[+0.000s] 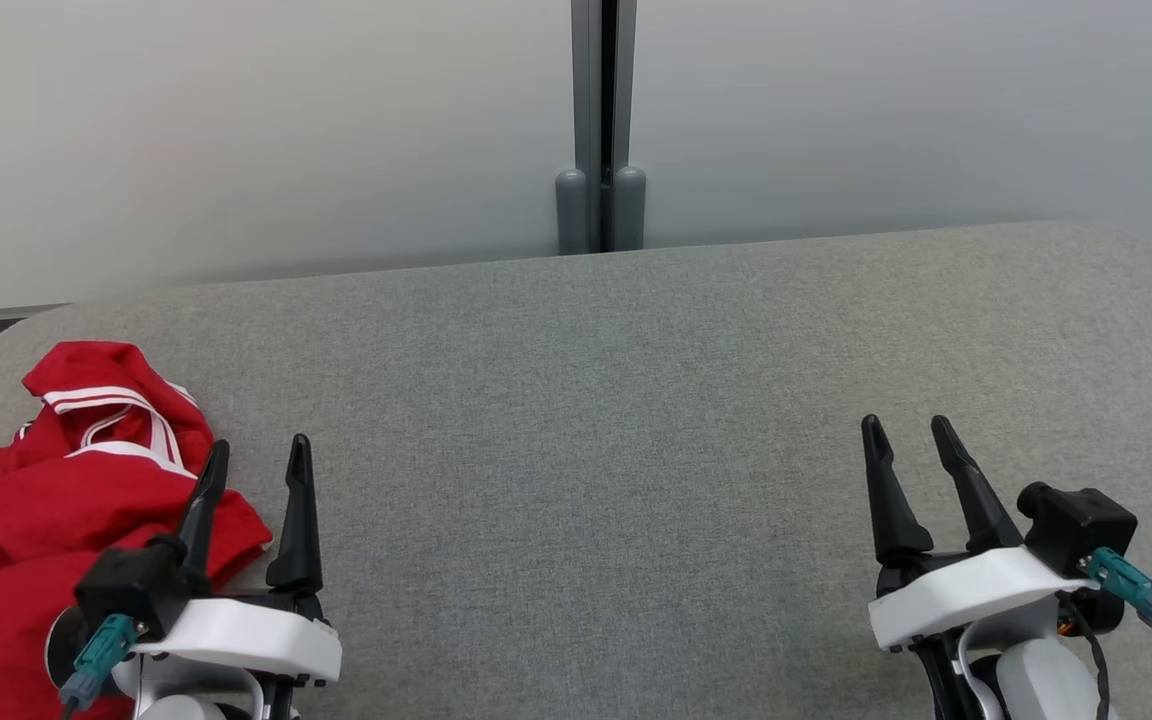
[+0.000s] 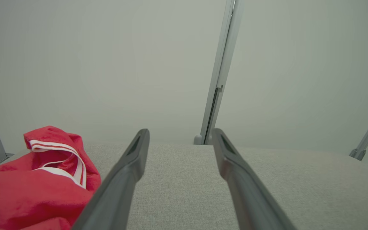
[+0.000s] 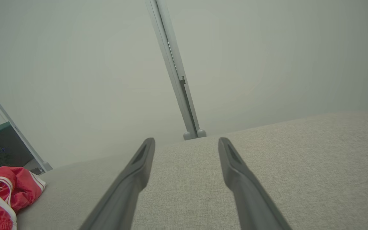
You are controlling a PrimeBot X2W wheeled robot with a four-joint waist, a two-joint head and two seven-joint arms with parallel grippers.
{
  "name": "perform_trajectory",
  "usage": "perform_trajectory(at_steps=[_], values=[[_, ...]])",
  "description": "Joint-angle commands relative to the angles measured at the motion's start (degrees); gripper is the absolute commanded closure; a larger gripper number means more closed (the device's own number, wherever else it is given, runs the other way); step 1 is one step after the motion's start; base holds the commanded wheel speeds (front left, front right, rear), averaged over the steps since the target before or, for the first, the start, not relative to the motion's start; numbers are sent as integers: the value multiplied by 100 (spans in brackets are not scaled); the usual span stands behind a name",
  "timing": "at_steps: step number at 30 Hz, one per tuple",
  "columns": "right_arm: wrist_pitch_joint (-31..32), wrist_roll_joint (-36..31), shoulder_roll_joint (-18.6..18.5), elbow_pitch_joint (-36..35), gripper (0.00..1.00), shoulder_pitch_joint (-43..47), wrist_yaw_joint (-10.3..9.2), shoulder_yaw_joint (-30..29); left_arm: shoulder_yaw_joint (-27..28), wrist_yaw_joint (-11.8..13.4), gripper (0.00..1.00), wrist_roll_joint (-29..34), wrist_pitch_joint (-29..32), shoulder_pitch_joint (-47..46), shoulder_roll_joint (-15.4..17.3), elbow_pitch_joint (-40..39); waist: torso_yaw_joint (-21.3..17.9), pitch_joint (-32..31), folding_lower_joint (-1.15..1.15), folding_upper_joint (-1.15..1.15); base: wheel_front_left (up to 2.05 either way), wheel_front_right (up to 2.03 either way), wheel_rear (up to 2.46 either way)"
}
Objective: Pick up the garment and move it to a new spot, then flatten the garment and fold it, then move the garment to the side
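Both hands spread, nothing held. The left hand (image 1: 258, 445) sits just beside the crumpled red garment (image 1: 66, 500) at the bench's (image 1: 586, 400) near-left corner, the right hand (image 1: 906, 422) well apart. The risk: a pinch on one loose layer could drag the bundle off the edge.

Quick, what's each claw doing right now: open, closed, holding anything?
Left claw: open, holding nothing, next to the red garment.
Right claw: open, holding nothing.

Head looks down; low, forward wrist views share the post (image 2: 218, 86)
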Motion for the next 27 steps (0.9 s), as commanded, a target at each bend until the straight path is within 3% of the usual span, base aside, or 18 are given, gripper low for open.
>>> perform_trajectory(at_steps=[1, 27], values=[[18, -153, -29, -7, 0, -111, 2, 35, 6, -24, 0, 149, -59, -88, 18, -10, 1, -5, 0, 0, 0, 0, 0], [-143, -1098, -36, 123, 0, -210, 1, 282, -6, -87, 0, 1076, -340, -198, -25, 335, -30, -39, 0, 0, 0, 0, 0]])
